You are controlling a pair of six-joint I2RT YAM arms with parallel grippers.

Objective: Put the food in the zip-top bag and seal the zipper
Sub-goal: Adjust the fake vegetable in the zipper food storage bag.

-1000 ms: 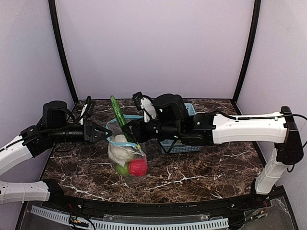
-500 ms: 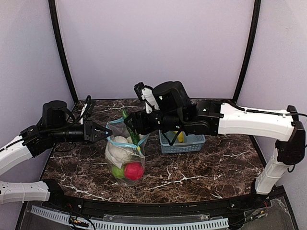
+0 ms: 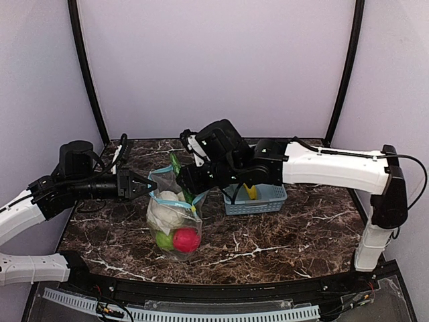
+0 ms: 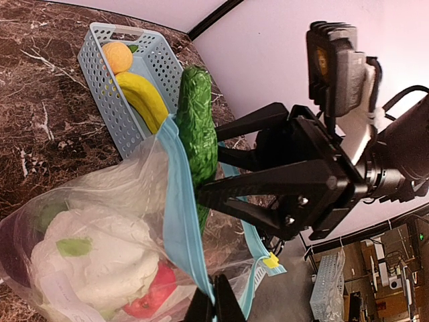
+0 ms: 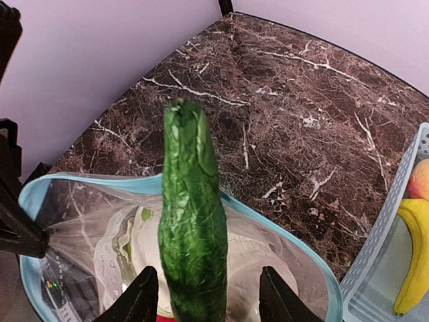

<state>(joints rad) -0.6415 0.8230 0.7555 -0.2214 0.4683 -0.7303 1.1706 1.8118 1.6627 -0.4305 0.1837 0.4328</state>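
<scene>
The clear zip-top bag [image 3: 171, 221] stands on the table with a white cauliflower [image 3: 166, 213], a green apple [image 3: 163, 239] and a red apple [image 3: 186, 239] inside. My left gripper [image 4: 213, 302] is shut on the teal zipper [image 4: 177, 201], holding the mouth open. A green cucumber [image 5: 193, 235] stands upright with its lower end in the bag's mouth. My right gripper [image 5: 208, 282] is open around it, both fingers clear of its sides. A yellow banana [image 4: 142, 99] and an orange [image 4: 117, 57] lie in the basket.
The light blue lattice basket [image 3: 258, 198] sits just right of the bag, under my right arm. A yellow slider tab [image 4: 269, 261] hangs at the zipper's end. Dark marble table, lilac walls at the back and sides.
My right gripper has brought the cucumber down from a tilt above the bag into its mouth and let its jaws off it. The left gripper has stayed on the zipper.
</scene>
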